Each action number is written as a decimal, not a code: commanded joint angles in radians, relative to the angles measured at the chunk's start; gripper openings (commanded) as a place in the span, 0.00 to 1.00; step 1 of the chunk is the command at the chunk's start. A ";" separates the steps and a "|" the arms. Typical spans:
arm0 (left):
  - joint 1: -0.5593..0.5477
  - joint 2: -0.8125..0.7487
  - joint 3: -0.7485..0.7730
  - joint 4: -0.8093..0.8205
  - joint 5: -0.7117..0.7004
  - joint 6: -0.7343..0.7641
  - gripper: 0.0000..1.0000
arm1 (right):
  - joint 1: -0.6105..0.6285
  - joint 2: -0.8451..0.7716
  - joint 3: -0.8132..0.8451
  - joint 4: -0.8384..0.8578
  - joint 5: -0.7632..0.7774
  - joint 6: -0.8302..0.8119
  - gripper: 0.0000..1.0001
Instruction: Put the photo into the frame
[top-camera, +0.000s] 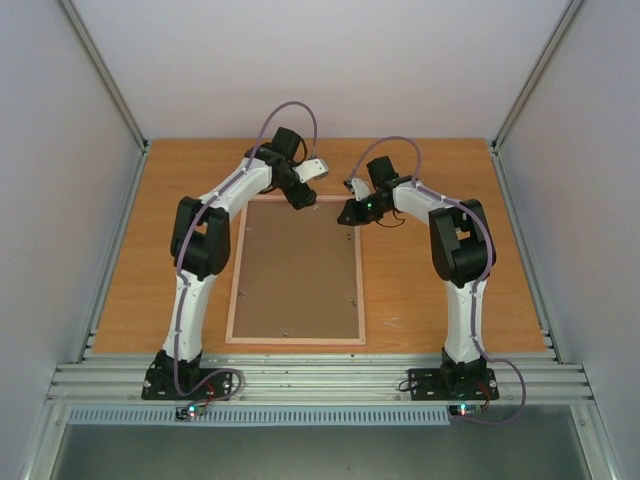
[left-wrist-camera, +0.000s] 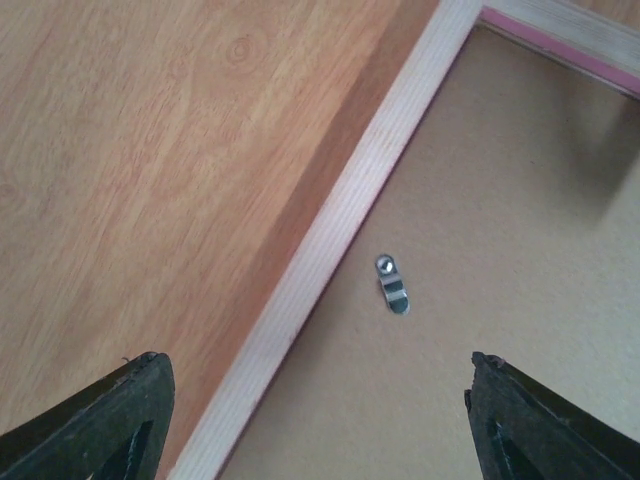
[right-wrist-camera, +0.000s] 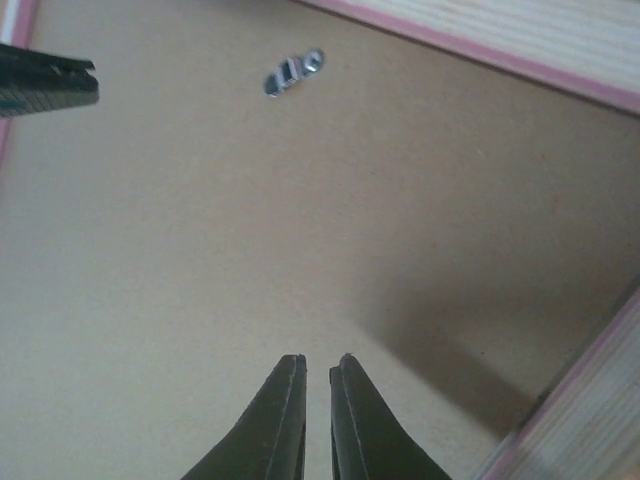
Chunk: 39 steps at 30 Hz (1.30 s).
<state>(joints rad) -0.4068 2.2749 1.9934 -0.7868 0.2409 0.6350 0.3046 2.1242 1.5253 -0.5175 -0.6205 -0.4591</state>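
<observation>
Hovering over the twelve o'clock end of the frame (top-camera: 238, 290), both arms are in close. The frame lies flat in the middle of the table (top-camera: 150, 260), back side up, with the brown backing board (top-camera: 300, 270) sitting inside it. The photo? Not in sight in any view; whether it is under that board, I cannot tell.

The left gripper (top-camera: 298, 203) is at twelve o'clock with its jaws spread wide and nothing between them. Its wrist view looks straight down on a small metal clip (left-wrist-camera: 392, 285) on the board, just beside the frame's side and lying at a slant to it. The right gripper (right-wrist-camera: 317, 365) is at about one o'clock, fingers pressed almost together and pinching nothing, its tips low over bare board.

My read is that the clips are the job here, turning them to free or lock the board; which of the two, these views don't settle. To do it well:
- Bring one fingertip down beside the clip's free end, not on its screw.
- Sweep it round gently and keep the push flat, so the frame doesn't skate across the wood.
- Let the right tips press lightly on the board to hold it steady.
</observation>
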 joint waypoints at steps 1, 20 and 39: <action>0.000 0.059 0.079 -0.004 0.039 -0.027 0.81 | 0.005 0.037 0.024 -0.010 0.034 0.021 0.10; -0.001 0.220 0.203 -0.057 0.064 0.002 0.75 | -0.001 0.065 0.004 -0.013 0.079 0.008 0.08; 0.018 0.181 0.147 -0.031 0.105 0.170 0.51 | -0.005 0.074 0.006 -0.017 0.089 0.004 0.08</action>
<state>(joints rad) -0.4057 2.4733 2.1452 -0.7937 0.2588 0.8181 0.3019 2.1651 1.5253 -0.5240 -0.5732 -0.4465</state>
